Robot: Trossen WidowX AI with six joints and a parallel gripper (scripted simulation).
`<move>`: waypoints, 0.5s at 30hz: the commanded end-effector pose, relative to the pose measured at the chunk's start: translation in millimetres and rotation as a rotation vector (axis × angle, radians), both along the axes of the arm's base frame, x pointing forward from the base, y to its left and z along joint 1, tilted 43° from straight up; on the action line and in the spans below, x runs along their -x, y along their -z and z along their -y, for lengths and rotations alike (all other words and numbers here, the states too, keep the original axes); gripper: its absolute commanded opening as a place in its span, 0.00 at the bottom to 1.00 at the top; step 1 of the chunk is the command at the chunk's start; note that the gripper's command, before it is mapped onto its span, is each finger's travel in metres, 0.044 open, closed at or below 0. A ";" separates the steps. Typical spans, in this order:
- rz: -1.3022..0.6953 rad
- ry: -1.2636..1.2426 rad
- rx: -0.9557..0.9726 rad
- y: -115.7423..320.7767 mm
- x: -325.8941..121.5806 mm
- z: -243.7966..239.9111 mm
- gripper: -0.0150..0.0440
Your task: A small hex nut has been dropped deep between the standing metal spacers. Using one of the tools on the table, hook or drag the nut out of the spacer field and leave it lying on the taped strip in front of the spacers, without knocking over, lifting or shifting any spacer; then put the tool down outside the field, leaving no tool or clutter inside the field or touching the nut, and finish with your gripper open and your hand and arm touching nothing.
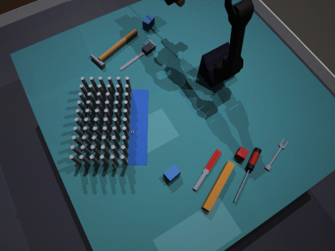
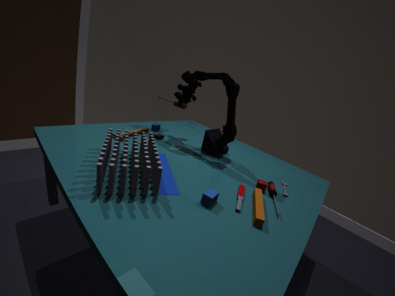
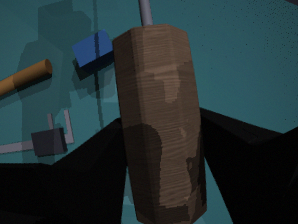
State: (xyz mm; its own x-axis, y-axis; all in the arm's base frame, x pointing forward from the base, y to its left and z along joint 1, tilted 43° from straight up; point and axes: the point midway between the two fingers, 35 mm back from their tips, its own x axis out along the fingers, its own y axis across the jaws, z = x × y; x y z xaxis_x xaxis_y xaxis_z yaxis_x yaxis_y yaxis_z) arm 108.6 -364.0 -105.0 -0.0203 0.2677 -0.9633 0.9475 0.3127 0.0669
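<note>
The hex nut (image 1: 132,132) lies on the blue taped strip (image 1: 140,121) (image 2: 171,182), near the strip's edge beside the front row of spacers. The metal spacers (image 1: 104,128) (image 2: 124,179) stand upright in rows. My gripper (image 2: 181,103) (image 3: 158,120) is shut on the wooden handle of the hook tool (image 2: 166,99) (image 3: 160,100), high above the table at the back, away from the spacers. The tool's thin metal shaft ends in a small hook in the exterior view. In the top view the gripper is mostly out of frame at the top.
Under the tool in the wrist view are a blue block (image 1: 148,22) (image 3: 94,50), a hammer (image 1: 118,45) (image 3: 25,77) and a caliper (image 1: 138,55) (image 3: 49,142). Another blue block (image 1: 172,173), a red-handled tool (image 1: 212,162), an orange bar (image 1: 219,186), a red block (image 1: 241,153), a screwdriver (image 1: 254,158) and a wrench (image 1: 275,154) lie elsewhere.
</note>
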 end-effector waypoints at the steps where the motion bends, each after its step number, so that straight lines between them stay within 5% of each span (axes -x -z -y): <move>1: -0.030 0.035 -0.005 17.5 31.8 10.2 0.25; 15: -0.056 0.067 -0.023 36.8 59.3 10.9 0.25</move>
State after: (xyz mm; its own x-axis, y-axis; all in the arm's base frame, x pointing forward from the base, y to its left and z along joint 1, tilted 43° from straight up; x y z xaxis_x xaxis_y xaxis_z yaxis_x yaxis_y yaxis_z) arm 50.5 -372.1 -140.9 -0.0530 0.3043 -0.9511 0.9700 0.2421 0.0234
